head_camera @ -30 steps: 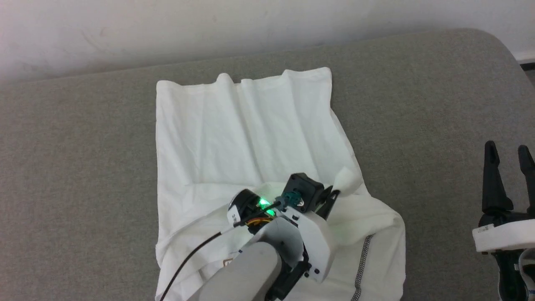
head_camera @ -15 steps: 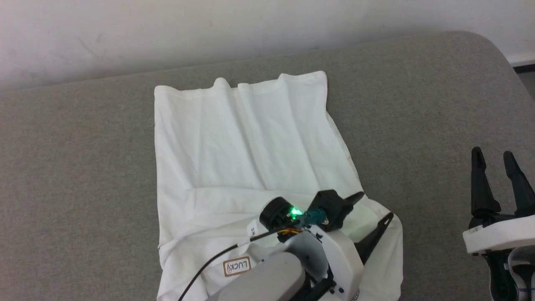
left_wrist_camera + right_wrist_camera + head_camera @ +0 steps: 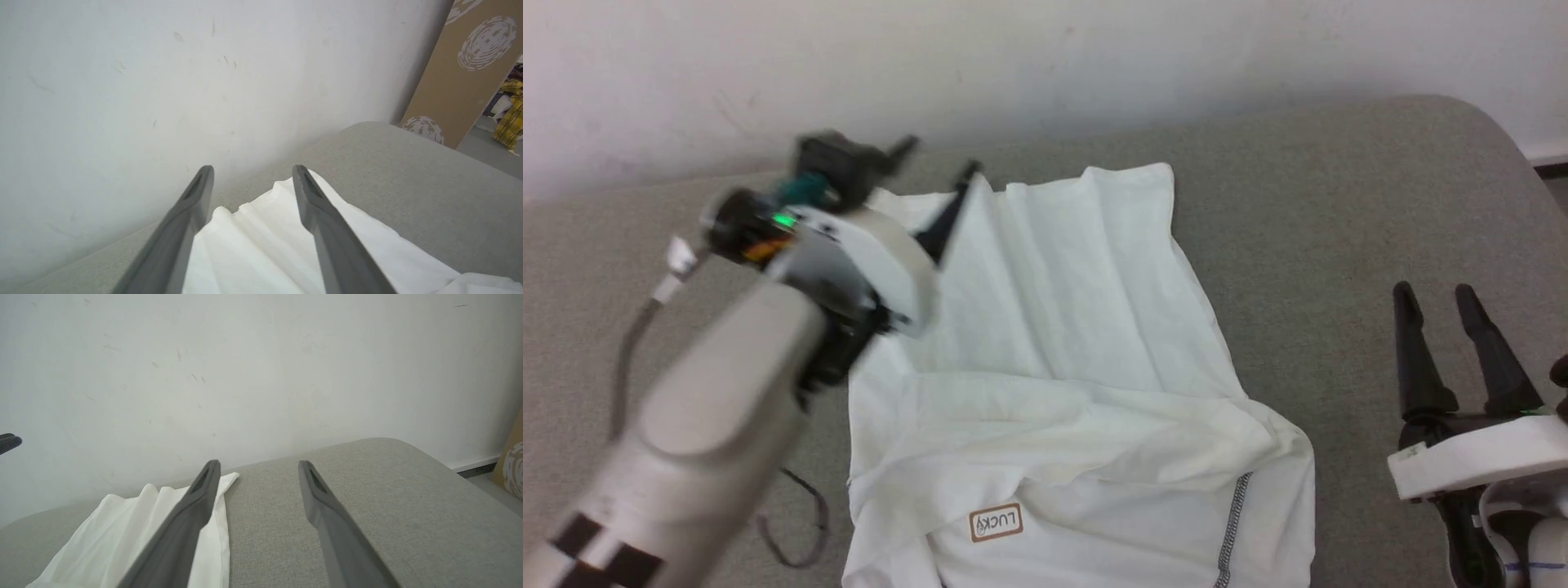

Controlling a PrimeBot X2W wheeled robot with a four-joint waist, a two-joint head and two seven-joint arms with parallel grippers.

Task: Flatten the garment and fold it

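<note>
Looking down from the head view, the garment (image 3: 1045, 343) lies spread on the grey cushion (image 3: 1339, 204). Its long axis runs near to far, with a straight edge at the far end below the wall (image 3: 1013, 57). The chest patch (image 3: 996, 523) and a line of zigzag stitching (image 3: 1232, 523) are at the near end. A folded layer lies crosswise over the garment between the two ends. The left gripper (image 3: 938, 159) hangs over the garment's far left corner. It is blurred, but its fingers are spread and hold nothing. The right gripper (image 3: 1434, 292) sits at the near right, off the cloth and apart from its right edge, its fingers parted and empty as well.

From the left wrist view, the left gripper (image 3: 253, 169) points at the wall with its fingers wide and released. The garment's (image 3: 261, 245) far edge shows between and below them, so the cloth lies under this gripper and runs off toward the near right.

From the right wrist view, the right gripper (image 3: 259, 463) is open over bare cushion. The garment (image 3: 122, 531) lies to its left, and the far right corner shows just past the left finger.

My judgement is that the left arm is much the nearer to the far edge. The right arm would have to travel left and farther out to reach the matching corner.
</note>
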